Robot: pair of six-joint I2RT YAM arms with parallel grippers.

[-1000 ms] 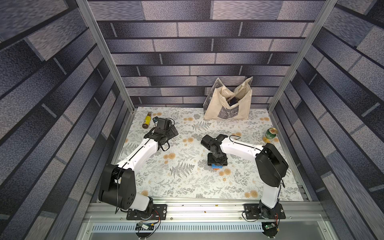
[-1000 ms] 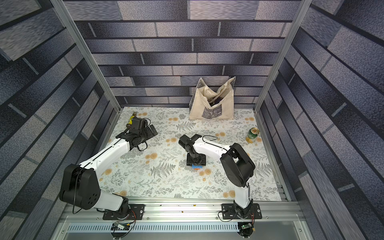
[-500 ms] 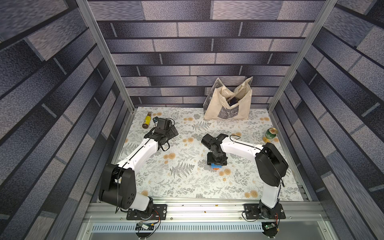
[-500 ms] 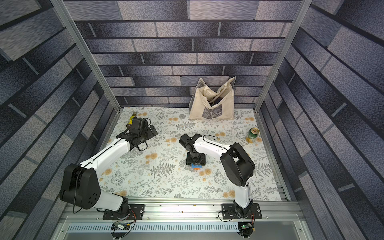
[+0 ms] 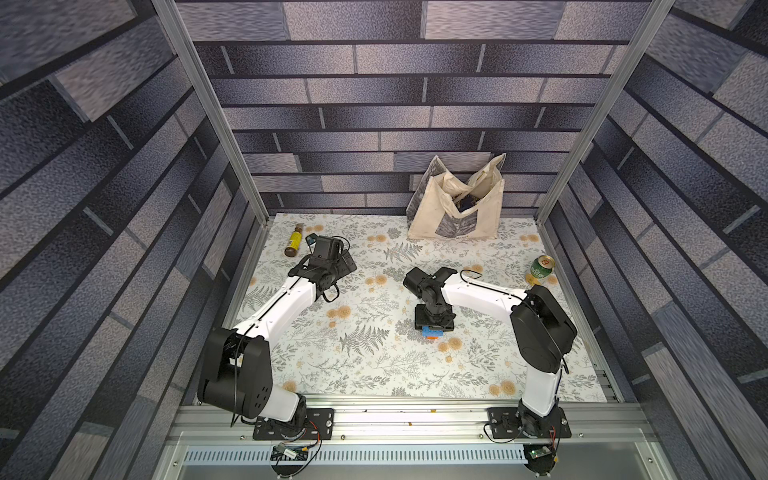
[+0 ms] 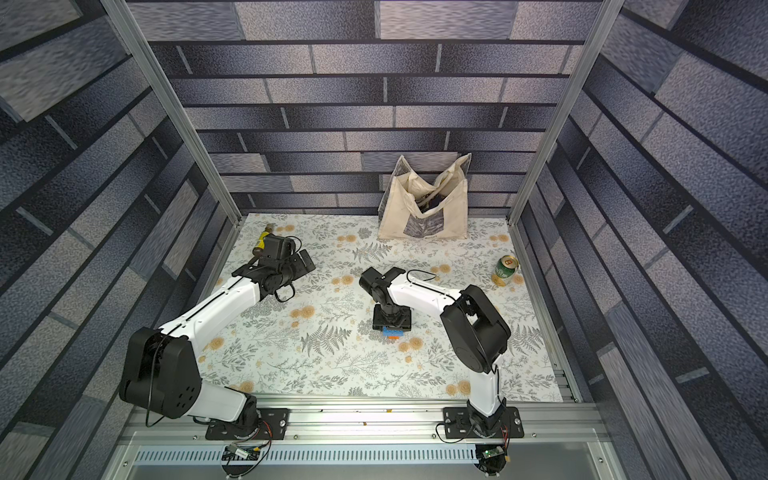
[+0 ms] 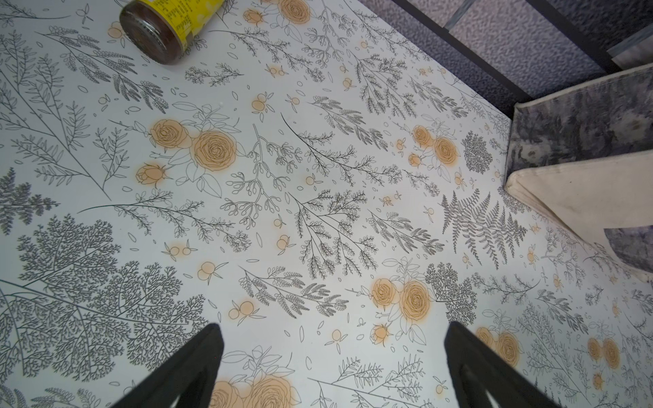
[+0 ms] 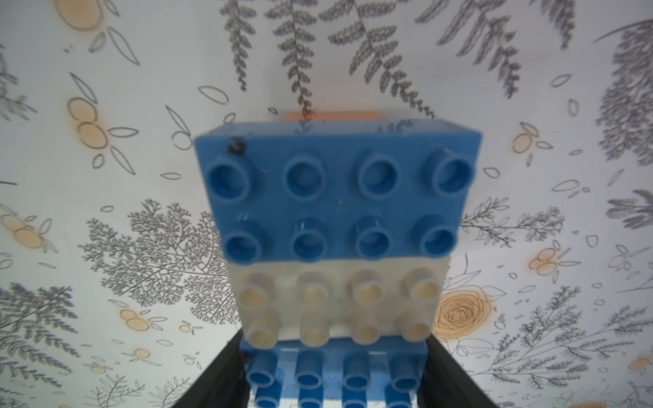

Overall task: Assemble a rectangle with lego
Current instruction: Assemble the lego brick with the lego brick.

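Bimanual workcell above a floral-patterned table (image 5: 353,365). The right gripper (image 8: 335,381) points straight down and is closed on the lego rectangle (image 8: 335,197). Its two black fingers (image 8: 231,374) press against the opposite short sides of the nearer blue band. From that band the top layer runs blue, white, blue, studs upward, with an orange brick showing beneath the far end. In both top views the rectangle (image 5: 433,332) (image 6: 394,332) lies right of the table's centre, directly under the gripper, with only its blue and orange edge showing. Whether it rests on the table or hangs just above it cannot be told. The left gripper (image 7: 334,353) stands wide and empty over bare table near the far left corner, beside a yellow-labelled glass bottle (image 7: 166,28) lying on its side. A cloth tote bag (image 5: 457,208) stands against the back wall. A green can (image 5: 540,270) stands upright at the right edge, well apart from the rectangle.
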